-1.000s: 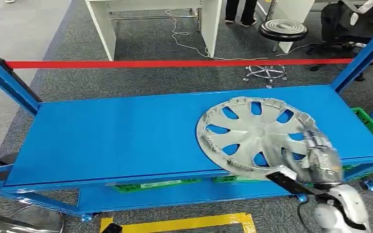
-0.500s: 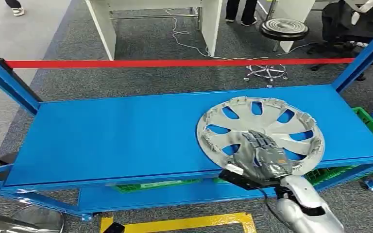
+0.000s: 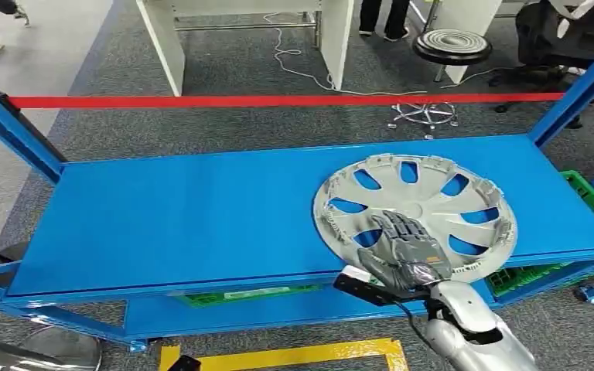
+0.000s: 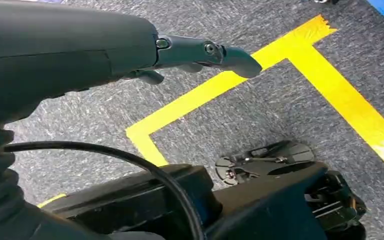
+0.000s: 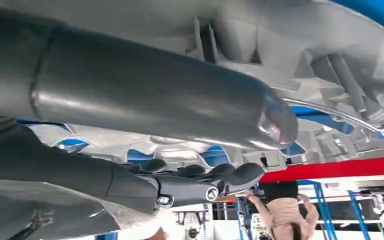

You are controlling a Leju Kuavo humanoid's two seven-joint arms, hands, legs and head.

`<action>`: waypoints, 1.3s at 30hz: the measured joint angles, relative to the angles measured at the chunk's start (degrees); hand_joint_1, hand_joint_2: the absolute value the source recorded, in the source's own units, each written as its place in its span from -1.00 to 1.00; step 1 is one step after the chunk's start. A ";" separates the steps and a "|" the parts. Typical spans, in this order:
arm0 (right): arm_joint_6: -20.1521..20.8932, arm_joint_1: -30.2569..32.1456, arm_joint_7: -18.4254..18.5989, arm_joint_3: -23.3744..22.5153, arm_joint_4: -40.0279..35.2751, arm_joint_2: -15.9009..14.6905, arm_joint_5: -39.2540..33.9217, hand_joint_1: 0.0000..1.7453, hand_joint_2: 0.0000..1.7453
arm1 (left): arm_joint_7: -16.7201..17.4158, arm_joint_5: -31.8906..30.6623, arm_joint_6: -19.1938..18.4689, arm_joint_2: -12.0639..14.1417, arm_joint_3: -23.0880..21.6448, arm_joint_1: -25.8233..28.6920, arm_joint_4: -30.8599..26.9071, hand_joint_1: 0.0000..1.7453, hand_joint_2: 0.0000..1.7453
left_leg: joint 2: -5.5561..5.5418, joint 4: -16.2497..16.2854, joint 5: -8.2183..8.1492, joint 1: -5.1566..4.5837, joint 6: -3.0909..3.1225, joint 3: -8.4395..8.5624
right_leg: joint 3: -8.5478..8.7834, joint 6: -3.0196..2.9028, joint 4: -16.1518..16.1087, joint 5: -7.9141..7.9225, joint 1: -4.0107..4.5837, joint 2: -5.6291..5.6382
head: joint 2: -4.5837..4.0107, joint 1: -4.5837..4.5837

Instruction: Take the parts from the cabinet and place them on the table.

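Hubcap [image 3: 414,217] lies flat on the right part of the blue shelf [image 3: 186,216], its near rim jutting just past the shelf's near edge. You have not lifted it yet; the carry to the table is all left to do, by my reading. Your right hand [image 3: 407,251] hovers above the hubcap's near portion, fingers [image 3: 402,230] spread over the spokes. The right wrist view puts the thumb [image 5: 180,107] above the hubcap, so no pinch or hold has begun. Left hand [image 4: 200,52] hangs over carpet, holding nothing, fingers straight.
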 joint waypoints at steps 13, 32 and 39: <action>1.53 -1.91 3.41 0.48 2.36 0.02 0.98 -1.00 -1.00 | 0.55 -2.10 2.01 -1.24 -1.35 -0.05 0.02 -1.00 1.00 | 0.00 0.00 0.02 0.00 -0.02 0.02 | 0.05 0.00 0.00 0.01 0.00 0.00 | 0.00 0.00; -6.84 -1.98 9.24 1.38 0.37 0.00 16.26 -1.00 -1.00 | -0.28 -1.92 1.01 -1.20 -1.33 0.12 0.07 -1.00 1.00 | -0.01 -0.01 0.04 0.00 -0.02 -0.04 | -0.05 0.00 0.00 0.00 0.00 -0.03 | 0.00 0.00; -12.42 -0.25 9.44 0.61 -1.40 0.02 19.87 -1.00 -1.00 | -0.28 -1.92 1.05 -1.16 -1.33 0.15 0.07 -1.00 1.00 | -0.01 -0.03 0.04 0.00 -0.03 -0.04 | -0.04 0.00 0.01 0.00 0.00 -0.02 | 0.00 0.00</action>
